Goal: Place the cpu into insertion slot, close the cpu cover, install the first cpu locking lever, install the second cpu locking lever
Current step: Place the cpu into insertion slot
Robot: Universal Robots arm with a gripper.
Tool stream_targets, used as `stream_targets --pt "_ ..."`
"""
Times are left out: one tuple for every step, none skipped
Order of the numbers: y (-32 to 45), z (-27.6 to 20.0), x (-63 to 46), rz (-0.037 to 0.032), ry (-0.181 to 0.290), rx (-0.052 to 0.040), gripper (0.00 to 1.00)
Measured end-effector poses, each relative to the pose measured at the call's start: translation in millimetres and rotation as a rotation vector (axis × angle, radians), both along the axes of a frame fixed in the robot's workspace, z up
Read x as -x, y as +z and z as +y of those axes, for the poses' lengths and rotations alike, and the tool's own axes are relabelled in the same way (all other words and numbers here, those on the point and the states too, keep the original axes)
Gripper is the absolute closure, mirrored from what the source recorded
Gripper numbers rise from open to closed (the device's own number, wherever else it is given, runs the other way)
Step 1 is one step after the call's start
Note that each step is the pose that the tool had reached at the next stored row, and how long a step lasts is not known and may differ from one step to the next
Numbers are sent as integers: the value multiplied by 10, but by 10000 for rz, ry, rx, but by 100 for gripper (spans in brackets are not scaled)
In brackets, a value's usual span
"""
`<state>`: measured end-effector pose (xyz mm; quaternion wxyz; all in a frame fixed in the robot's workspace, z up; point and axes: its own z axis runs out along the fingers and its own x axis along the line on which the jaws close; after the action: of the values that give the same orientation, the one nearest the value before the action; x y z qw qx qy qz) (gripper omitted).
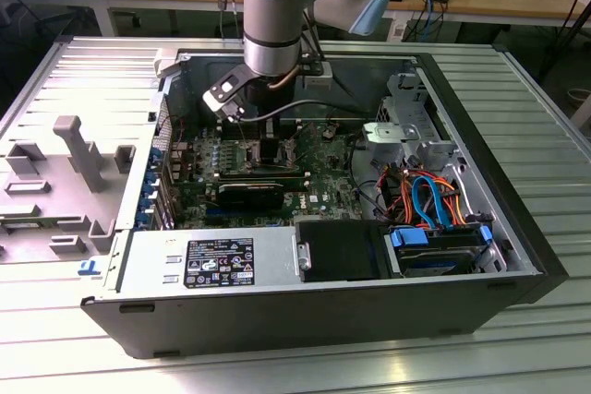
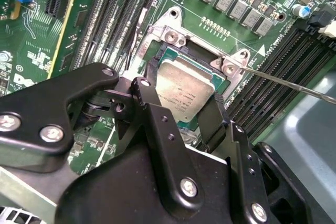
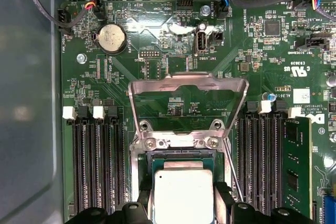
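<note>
The cpu (image 2: 185,83), a small silver-grey square chip, sits low over the insertion slot (image 2: 174,36) on the green motherboard (image 1: 325,161). My gripper (image 2: 184,97) is shut on it, one black finger (image 2: 216,113) pressed against each of two opposite edges. In the first wrist view the cpu (image 3: 181,192) lies within the slot's metal rim (image 3: 178,142), with the gripper (image 3: 182,205) around it. The cpu cover (image 3: 189,83) stands swung up and open behind the slot. A thin wire locking lever (image 2: 289,80) sticks out unlatched beside the slot. In the exterior view the gripper (image 1: 268,134) reaches down into the open computer case.
Long black memory slots (image 3: 97,166) flank the slot on both sides, one holding a memory stick (image 3: 296,156). A grey power supply (image 1: 212,263) and a drive bay with blue and orange cables (image 1: 434,205) fill the case's near side. Case walls (image 1: 517,219) surround the board.
</note>
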<state>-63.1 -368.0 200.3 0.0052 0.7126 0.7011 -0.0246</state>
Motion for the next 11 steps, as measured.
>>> stream_targets --pt "0 -1 -15 -6 -4 4 46" --pt "0 -1 -23 -3 -7 0 46" --pt "-1 -1 -26 -2 -15 -1 46" --pt "-1 0 -27 -2 -46 0 46" --pt "-3 1 -27 -1 -109 1 46" --pt "-4 3 -27 -1 -149 0 46" --pt "-5 5 -21 -2 -221 -1 46" --pt "-5 7 -11 -2 -280 -1 46" --pt "-5 7 -10 0 -287 -1 46" --pt "-5 7 -10 -1 -287 0 46" --pt "-5 7 -10 -2 -286 0 46"
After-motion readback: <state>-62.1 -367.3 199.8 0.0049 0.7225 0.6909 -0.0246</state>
